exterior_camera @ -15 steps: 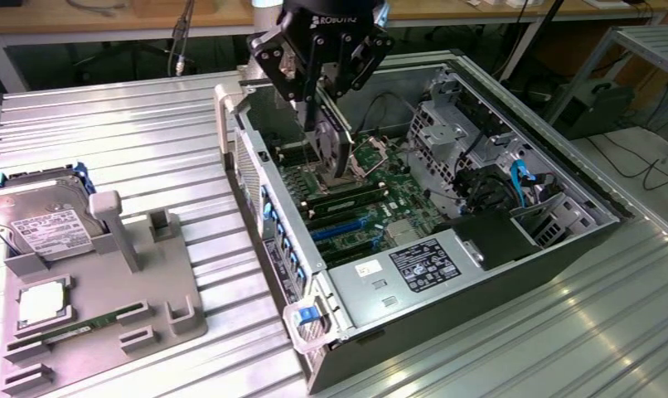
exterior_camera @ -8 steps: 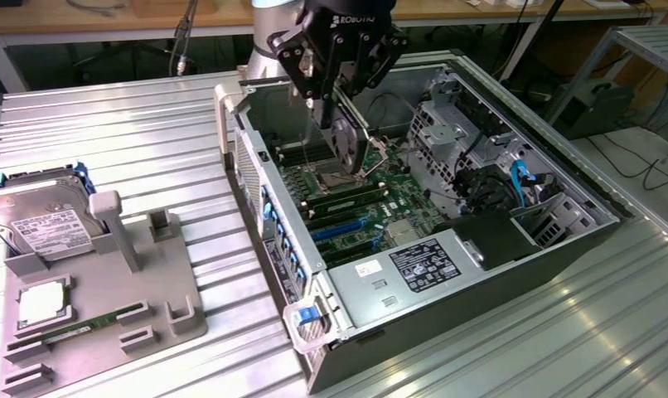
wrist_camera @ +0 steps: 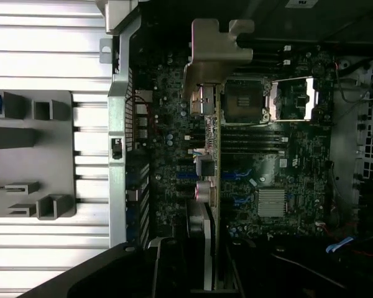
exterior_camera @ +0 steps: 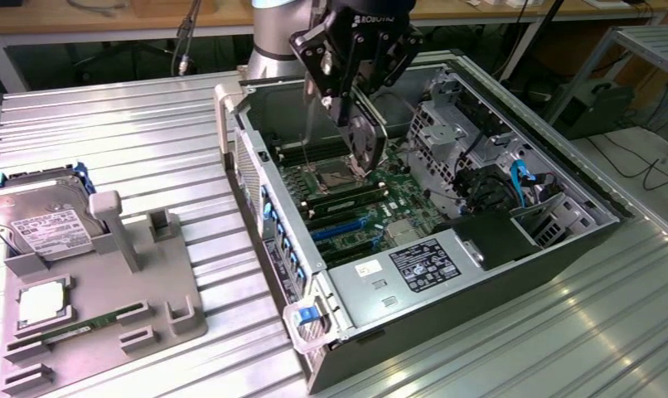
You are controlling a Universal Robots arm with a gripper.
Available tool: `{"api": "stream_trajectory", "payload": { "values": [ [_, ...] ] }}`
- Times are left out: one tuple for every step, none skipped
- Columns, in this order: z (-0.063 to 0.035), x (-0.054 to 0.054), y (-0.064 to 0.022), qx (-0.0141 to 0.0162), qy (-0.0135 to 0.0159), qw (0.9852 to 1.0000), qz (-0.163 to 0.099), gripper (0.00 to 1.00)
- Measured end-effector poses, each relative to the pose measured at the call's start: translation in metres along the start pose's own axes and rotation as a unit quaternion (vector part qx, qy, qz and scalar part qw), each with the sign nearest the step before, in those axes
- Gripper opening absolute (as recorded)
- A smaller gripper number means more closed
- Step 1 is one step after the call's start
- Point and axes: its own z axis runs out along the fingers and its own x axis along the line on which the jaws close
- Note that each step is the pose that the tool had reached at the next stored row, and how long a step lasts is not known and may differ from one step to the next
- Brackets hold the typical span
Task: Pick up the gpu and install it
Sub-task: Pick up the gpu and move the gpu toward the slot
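Bright, even overhead light washes the ribbed metal table (exterior_camera: 124, 124) in the exterior view, laying pale glare along its ridges, while the open computer case (exterior_camera: 249, 178) holds deep shade under its far wall and around its drive bays. In the wrist view the same table burns almost white, the circuit board (wrist_camera: 298, 161) lies dim and murky, and the graphics card (wrist_camera: 212, 53) shows a soft grey sheen on its metal bracket.

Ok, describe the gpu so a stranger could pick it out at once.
Find the open computer case on the ribbed metal table. Above its motherboard the gripper holds the gpu, a thin card hanging on edge. Unlike the hard drive and RAM stick resting on the grey tray beside the case, it is in the air and bears a silver bracket.
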Motion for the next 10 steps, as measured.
{"api": "stream_trajectory", "payload": {
  "values": [
    [0.0001,-0.002,0.0,0.0,0.0,1.0,0.0,0.28],
    [0.0002,-0.004,0.0,-0.0001,0.0,1.0,0.0,0.28],
    [0.0003,-0.007,-0.0001,0.0,0.0,1.0,0.0,0.28],
    [0.0004,-0.009,-0.0001,0.0,0.0,1.0,0.0,0.28],
    [0.0005,-0.011,-0.0001,0.0,0.0,1.0,0.0,0.28],
    [0.0005,-0.013,-0.0002,0.0,0.0,1.0,0.0,0.28],
    [0.0006,-0.015,-0.0002,0.0,0.0,1.0,0.0,0.28],
    [0.0007,-0.017,-0.0002,0.0,0.0,1.0,0.0,0.28],
    [0.0008,-0.021,-0.0003,0.0,0.0,1.0,0.0,0.28],
    [0.001,-0.025,-0.0003,0.0,0.0,1.0,0.0,0.28]
  ]
}}
